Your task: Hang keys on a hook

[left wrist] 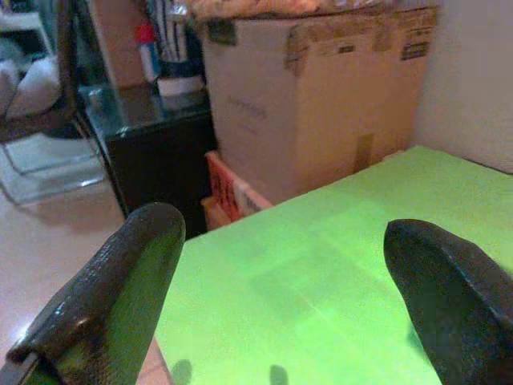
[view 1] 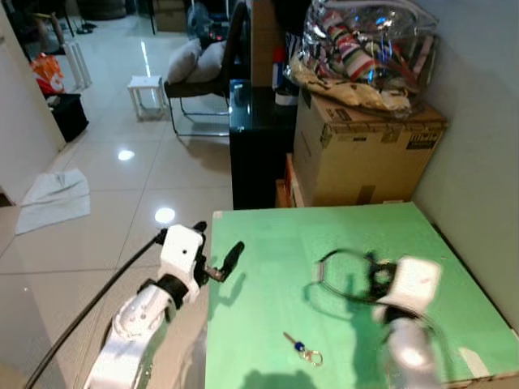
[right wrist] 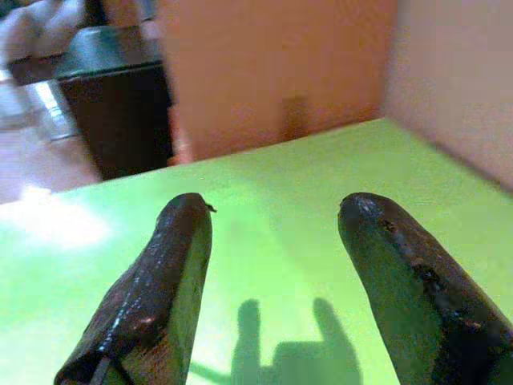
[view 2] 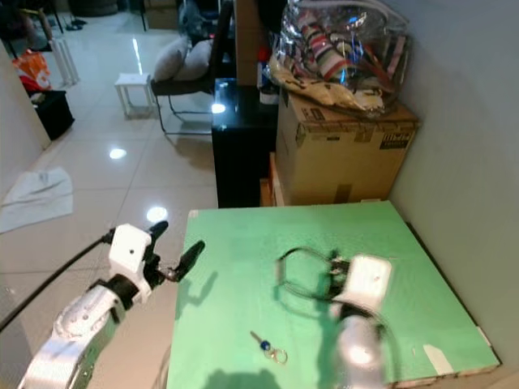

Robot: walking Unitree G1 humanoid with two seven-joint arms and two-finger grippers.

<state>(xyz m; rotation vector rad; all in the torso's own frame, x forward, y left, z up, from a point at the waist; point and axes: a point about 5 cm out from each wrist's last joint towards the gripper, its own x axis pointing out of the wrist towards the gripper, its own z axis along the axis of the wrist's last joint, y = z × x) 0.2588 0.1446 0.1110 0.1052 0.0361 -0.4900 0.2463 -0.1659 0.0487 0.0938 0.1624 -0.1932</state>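
The right gripper (right wrist: 272, 265) hovers over the middle of the green table (view 1: 268, 243), fingers spread apart with nothing between them. The left gripper (left wrist: 280, 265), also spread and empty, sits at the table's left edge. The keys (view 1: 305, 350) lie flat on the table's near part, between both arms; a cardboard box (view 1: 365, 154) stands beyond the far edge.

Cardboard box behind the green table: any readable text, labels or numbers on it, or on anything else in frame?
Nothing can be read for certain.
Cardboard box: dark printed label at its top right corner, too blurred to read.
Same box in the left wrist view: small dark labels near the top edge, too blurred to read.
Clear bag on the box: striped items inside, no legible text.
Keys on the green table: no markings visible.
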